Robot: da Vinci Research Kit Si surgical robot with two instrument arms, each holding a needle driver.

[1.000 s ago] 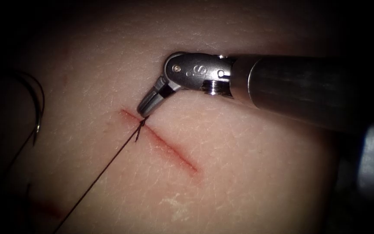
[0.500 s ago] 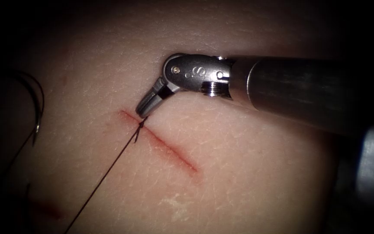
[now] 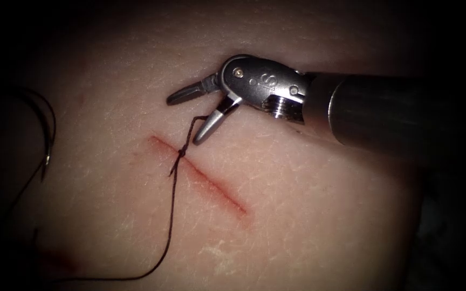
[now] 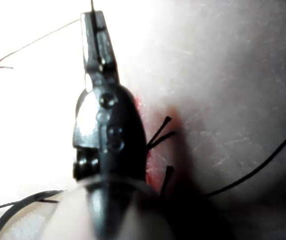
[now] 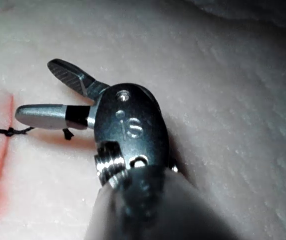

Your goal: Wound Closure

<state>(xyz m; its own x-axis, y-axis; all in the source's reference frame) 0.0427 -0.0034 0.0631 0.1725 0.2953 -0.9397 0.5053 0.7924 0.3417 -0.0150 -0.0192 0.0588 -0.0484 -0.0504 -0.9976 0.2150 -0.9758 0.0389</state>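
Right gripper (image 3: 187, 116): shut on the thread (image 3: 172, 215) at the knot (image 3: 181, 154) half a second ago; now lifted off up and to the right, jaws wide apart, holding nothing. A short thread tail curls up from the knot toward the lower jaw. The long strand, taut before, now hangs slack and curves down-left over the tissue (image 3: 308, 215).

Judgement: released; the knot sits on the cut (image 3: 211, 186).

Cut's long axis: upper left to lower right.

Needle (image 3: 47, 134): free on the tissue, well left of the cut, curve roughly upright.

Left gripper (image 4: 97, 37): jaws together, on the thread.
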